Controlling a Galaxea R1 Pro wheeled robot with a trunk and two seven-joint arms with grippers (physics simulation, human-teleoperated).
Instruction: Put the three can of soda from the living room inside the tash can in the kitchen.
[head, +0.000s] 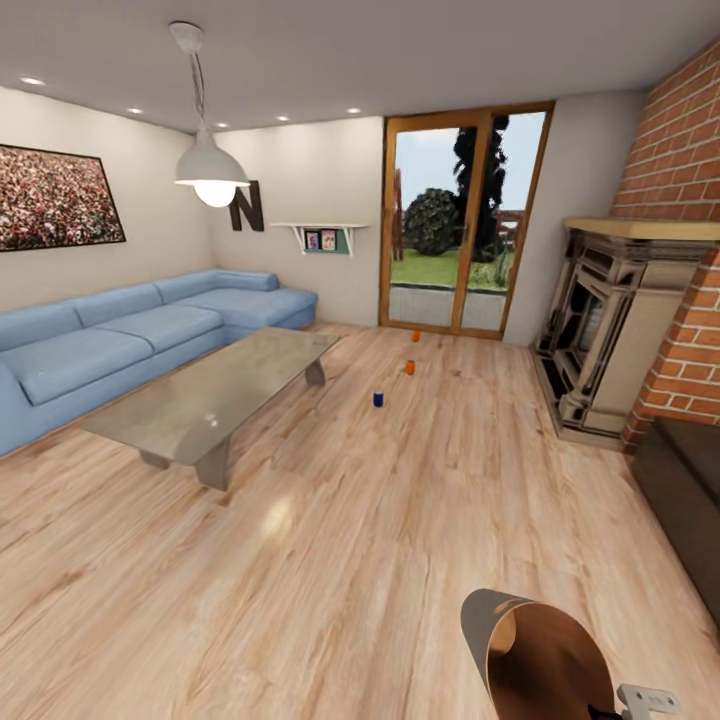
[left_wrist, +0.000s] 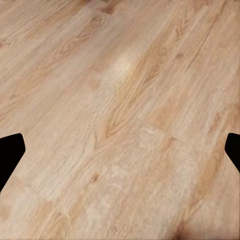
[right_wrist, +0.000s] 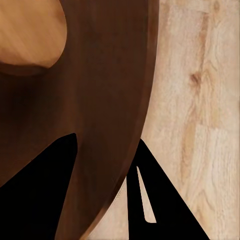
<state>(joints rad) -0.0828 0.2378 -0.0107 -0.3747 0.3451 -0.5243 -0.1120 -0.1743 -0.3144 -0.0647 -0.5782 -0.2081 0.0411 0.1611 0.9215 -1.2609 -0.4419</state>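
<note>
Three cans of soda stand upright on the wood floor of the living room, ahead of me in the head view: a blue one (head: 378, 398) nearest, an orange one (head: 410, 367) behind it, and a second orange one (head: 416, 336) close to the glass doors. The tash can (head: 530, 645), pale grey outside and orange-brown inside, is tilted at the lower right. My right gripper (right_wrist: 107, 145) is shut on its wall (right_wrist: 110, 75), one finger inside and one outside. My left gripper (left_wrist: 122, 150) is open over bare floor, holding nothing.
A glass coffee table (head: 215, 395) stands left of the cans, with a blue corner sofa (head: 120, 335) behind it. A stone fireplace (head: 610, 340) under a brick chimney and a dark bench (head: 690, 490) line the right side. Wood-framed glass doors (head: 460, 225) are at the far end.
</note>
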